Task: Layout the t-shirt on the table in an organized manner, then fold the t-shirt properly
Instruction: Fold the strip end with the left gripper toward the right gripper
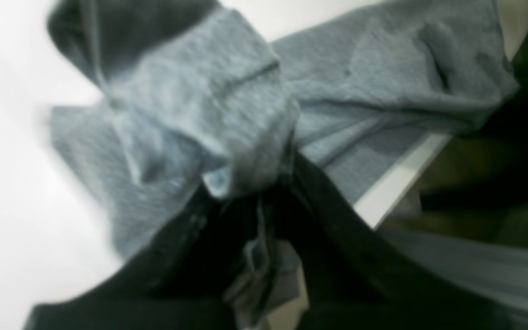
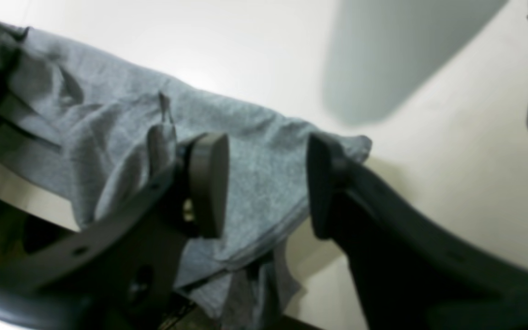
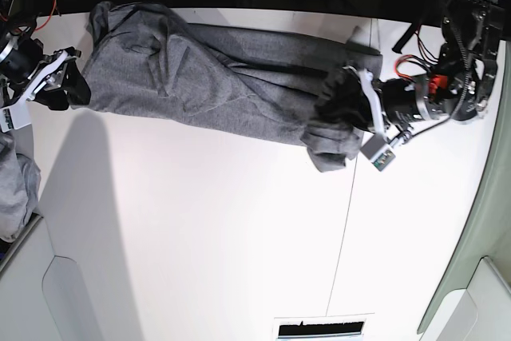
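Zero folds done: t-shirt (image 3: 207,85) lying bunched along the counter (image 3: 200,237) edge, still needing spreading.
Left pincer (image 1: 264,192): I'm clamping a shirt end.
Right pincer (image 2: 266,183): I'm hovering wide, gripping nothing.

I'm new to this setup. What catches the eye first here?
The grey t-shirt stretched in a rumpled band along the far edge of the white table. The left gripper is shut on a bunched end, while the right gripper hangs open over the other end.
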Available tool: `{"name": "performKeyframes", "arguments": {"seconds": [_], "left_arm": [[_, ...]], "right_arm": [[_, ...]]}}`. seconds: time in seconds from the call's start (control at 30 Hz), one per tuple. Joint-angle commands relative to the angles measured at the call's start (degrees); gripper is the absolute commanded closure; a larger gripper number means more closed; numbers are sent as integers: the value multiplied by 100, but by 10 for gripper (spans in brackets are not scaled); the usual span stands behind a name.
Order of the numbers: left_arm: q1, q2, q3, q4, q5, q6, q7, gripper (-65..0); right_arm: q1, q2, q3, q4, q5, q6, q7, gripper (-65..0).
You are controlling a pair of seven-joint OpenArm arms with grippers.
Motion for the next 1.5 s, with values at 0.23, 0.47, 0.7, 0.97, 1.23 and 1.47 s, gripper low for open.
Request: {"name": "performKeyframes", "arguments": {"seconds": [0.23, 0.47, 0.7, 0.97, 1.23, 1.47], "left_arm": [[-92, 393, 962, -229, 1281, -31, -831, -332], [-114, 673, 1027, -225, 1034, 74, -796, -332], [-155, 715, 1027, -225, -74, -59, -769, -332], [-249, 710, 898, -225, -76, -63, -772, -331], [-275, 691, -621, -216, -356, -83, -726, -331], [-9, 420, -1362, -216, -297, -83, -710, -331]], "right_arm": [[26, 90, 79, -205, -195, -205, 118, -392], [26, 127, 79, -1493, 278, -129, 179, -445], [44, -9, 61, -2315, 929, 66, 160, -445], [149, -310, 0, -2330, 1051, 98, 136, -438], [472, -382, -190, -2330, 809, 83, 118, 0], [874, 197, 249, -2323, 662, 79, 138, 0]]}}
